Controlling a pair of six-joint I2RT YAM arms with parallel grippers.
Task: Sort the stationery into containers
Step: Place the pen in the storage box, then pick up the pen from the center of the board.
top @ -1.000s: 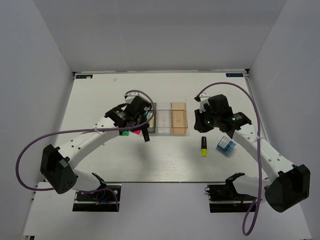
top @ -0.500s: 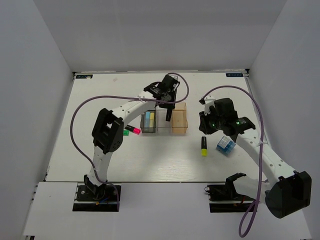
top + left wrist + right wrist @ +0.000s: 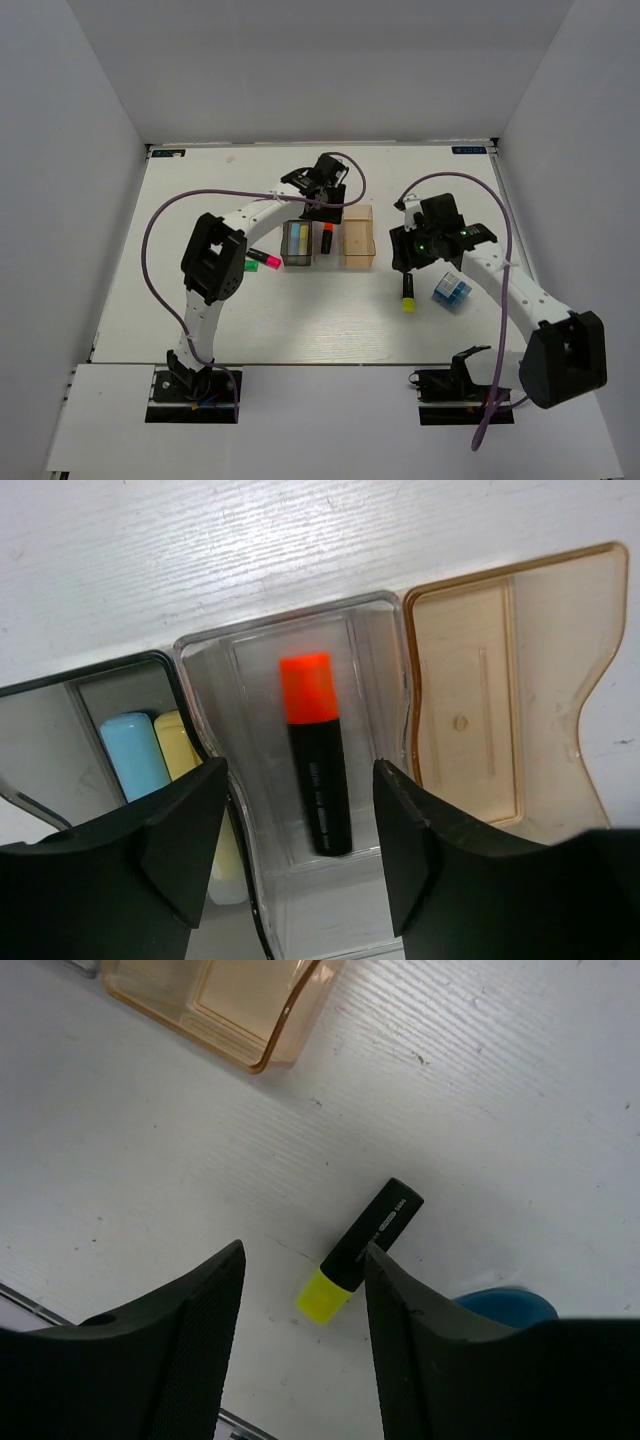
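Note:
Three bins stand in a row: dark grey, clear, orange-tan. An orange highlighter lies in the clear bin; it also shows in the left wrist view. A pale blue block and a yellow block lie in the dark grey bin. My left gripper is open and empty above the clear bin's far end. My right gripper is open above a yellow highlighter on the table. The blue-white chunky item lies right of it.
A pink highlighter and a green highlighter lie on the table just left of the dark grey bin. The orange-tan bin holds nothing. White walls enclose the table on three sides.
My left gripper swung from the pink and green highlighters over the bins; the orange highlighter now lies free in the clear bin. My right gripper moved lower, toward the yellow highlighter.

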